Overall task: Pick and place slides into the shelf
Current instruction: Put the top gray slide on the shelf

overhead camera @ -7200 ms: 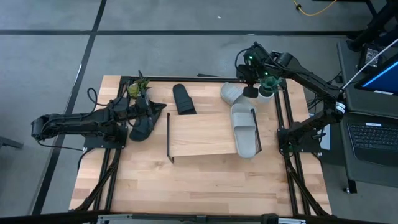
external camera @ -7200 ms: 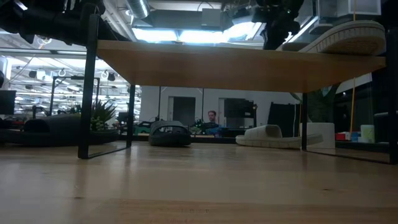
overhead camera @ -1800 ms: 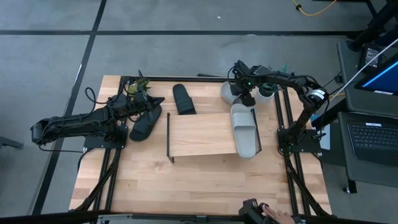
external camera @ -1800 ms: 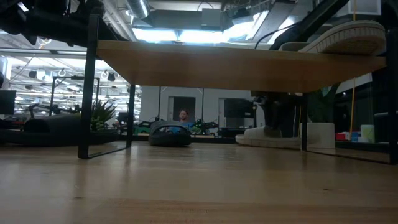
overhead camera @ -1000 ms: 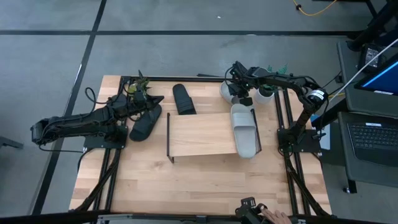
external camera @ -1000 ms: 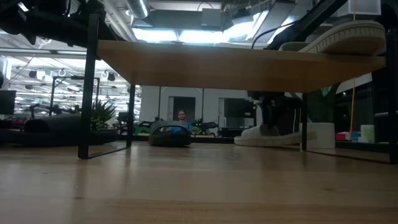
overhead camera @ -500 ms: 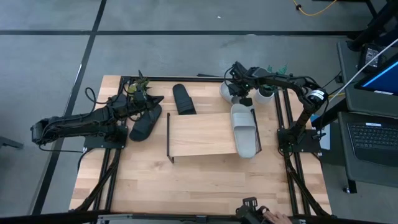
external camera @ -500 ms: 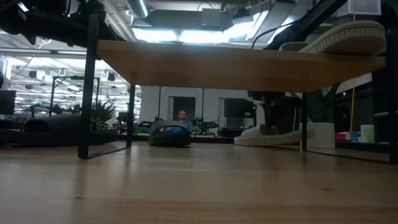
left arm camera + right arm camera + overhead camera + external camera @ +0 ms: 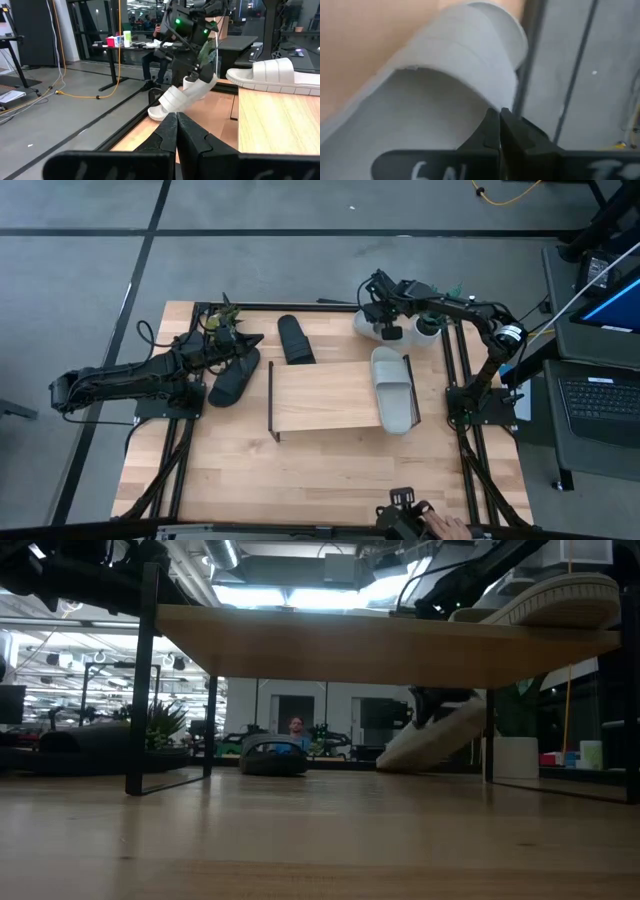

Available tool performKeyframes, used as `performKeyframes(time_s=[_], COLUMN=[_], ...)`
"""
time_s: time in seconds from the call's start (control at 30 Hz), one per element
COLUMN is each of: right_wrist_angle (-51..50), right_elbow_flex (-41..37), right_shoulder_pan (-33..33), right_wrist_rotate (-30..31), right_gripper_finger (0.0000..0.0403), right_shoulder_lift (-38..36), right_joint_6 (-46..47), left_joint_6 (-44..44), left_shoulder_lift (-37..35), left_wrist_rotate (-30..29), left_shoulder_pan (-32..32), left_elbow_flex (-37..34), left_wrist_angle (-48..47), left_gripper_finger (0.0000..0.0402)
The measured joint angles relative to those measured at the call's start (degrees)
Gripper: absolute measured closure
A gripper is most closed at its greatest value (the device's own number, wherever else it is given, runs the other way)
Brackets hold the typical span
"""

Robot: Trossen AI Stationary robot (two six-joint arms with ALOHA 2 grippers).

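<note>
The right end effector point(image 9: 384, 308) pinches a grey slide point(image 9: 432, 740), tilted heel-up at the counter's point(image 9: 300, 470) far right; left end effector point(image 9: 226, 348), apparently pressed together, hovers above a black slide point(image 9: 232, 378).

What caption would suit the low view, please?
Right tool tilting a grey slide up behind the shelf.

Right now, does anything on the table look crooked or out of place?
Yes. The second grey slide hangs tilted, heel up and toe on the tabletop, in the right gripper behind the shelf. The left gripper hovers above a black slide left of the shelf.
</note>
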Motion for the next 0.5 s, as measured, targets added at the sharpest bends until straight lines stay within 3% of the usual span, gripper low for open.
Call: performKeyframes(time_s=[0.5], right_wrist_angle=[-1.1], right_elbow_flex=[5.6], right_shoulder_pan=[0.0], right_wrist_rotate=[1.8], right_gripper_finger=[0.0403], right_shoulder_lift=[-0.1], right_joint_6=[-0.1], left_joint_6=[0.0], left_shoulder_lift=[0.0], left_wrist_rotate=[0.0], left_shoulder_pan=[0.0], left_elbow_flex=[0.0], left_wrist_angle=[0.0], left_gripper_finger=[0.0401])
